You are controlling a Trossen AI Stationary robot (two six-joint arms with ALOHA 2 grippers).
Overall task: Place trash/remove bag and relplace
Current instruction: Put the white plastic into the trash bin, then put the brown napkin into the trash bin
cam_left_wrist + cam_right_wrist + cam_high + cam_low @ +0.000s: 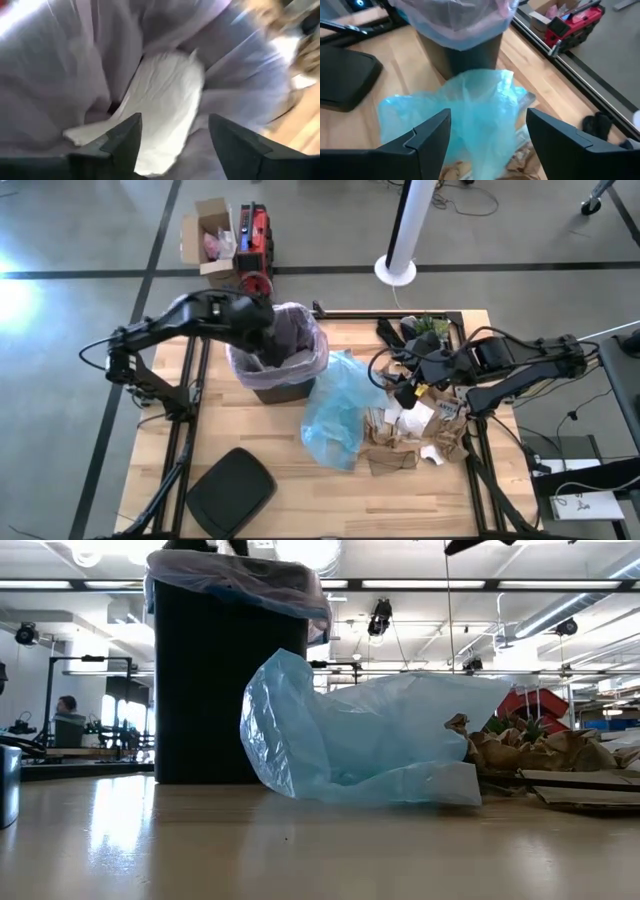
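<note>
A black bin (272, 389) stands on the table's far left, lined with the pinkish-white bag (305, 330), whose rim is folded over the bin's edge (240, 580). My left gripper (267, 340) hangs open over the bin's mouth. Below its fingers a white paper piece (165, 100) lies inside the bag (75, 75). More trash, crumpled brown paper (395, 450) and white scraps (412, 420), lies on the table's right. My right gripper (403, 392) stands open above that pile, slanting down toward the bin (465, 57), with nothing between its fingers (432, 135).
A light blue plastic bag (340, 415) lies crumpled between bin and trash pile (520, 750). A black lid (230, 490) rests near the front left. Black and green clutter (420, 330) sits at the far right. A cardboard box (210, 235) and red tool stand on the floor beyond.
</note>
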